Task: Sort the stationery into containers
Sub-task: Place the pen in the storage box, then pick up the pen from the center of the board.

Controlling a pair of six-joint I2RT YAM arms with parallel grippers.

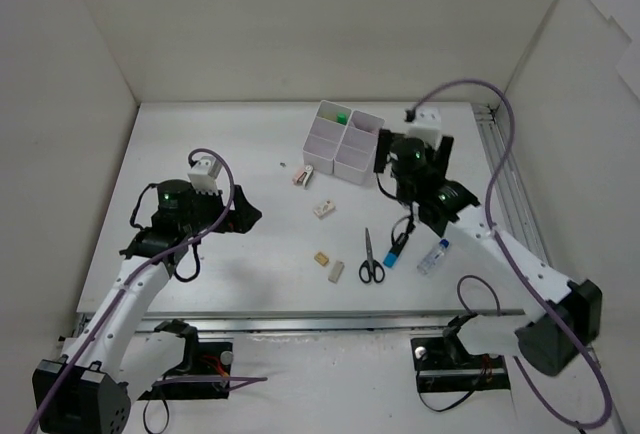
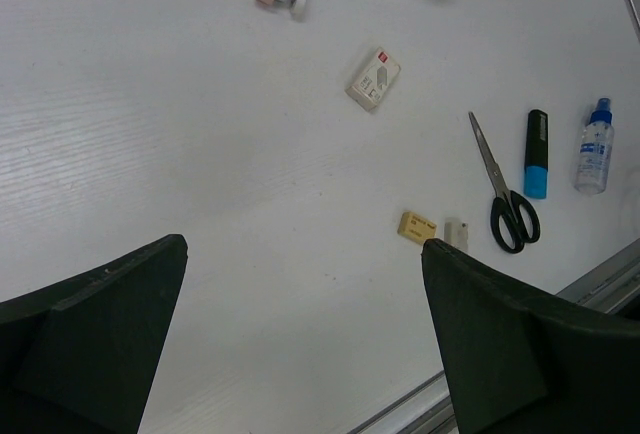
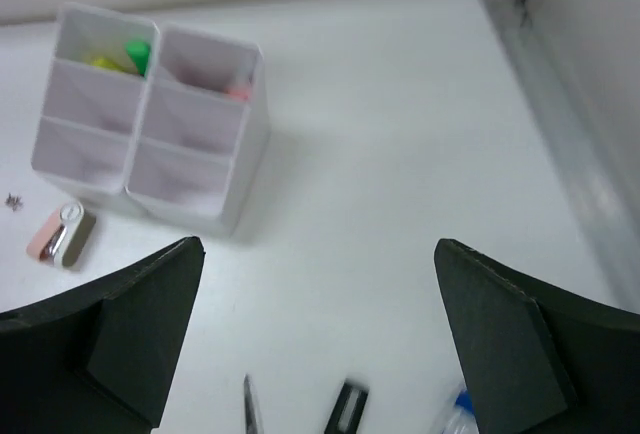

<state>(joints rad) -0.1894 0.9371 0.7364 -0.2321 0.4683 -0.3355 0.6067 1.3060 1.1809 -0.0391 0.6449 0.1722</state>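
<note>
The six white compartments (image 1: 345, 141) stand as a block at the back centre. A green highlighter (image 1: 341, 116) and a yellow one (image 3: 105, 58) sit in one far bin, and something pink (image 3: 240, 92) sits in the other far bin. On the table lie a pink piece (image 1: 304, 176), a white eraser (image 1: 324, 208), a tan eraser (image 1: 321, 258), a small white eraser (image 1: 337, 271), black-handled scissors (image 1: 371, 257), a blue highlighter (image 1: 397, 249) and a glue bottle (image 1: 433, 257). My left gripper (image 1: 243, 216) is open and empty, left of the erasers. My right gripper (image 1: 412, 159) is open and empty, just right of the bins.
White walls enclose the table on three sides. A metal rail (image 1: 505, 184) runs along the right edge and another (image 1: 330, 319) along the front. A tiny dark speck (image 3: 13, 200) lies left of the bins.
</note>
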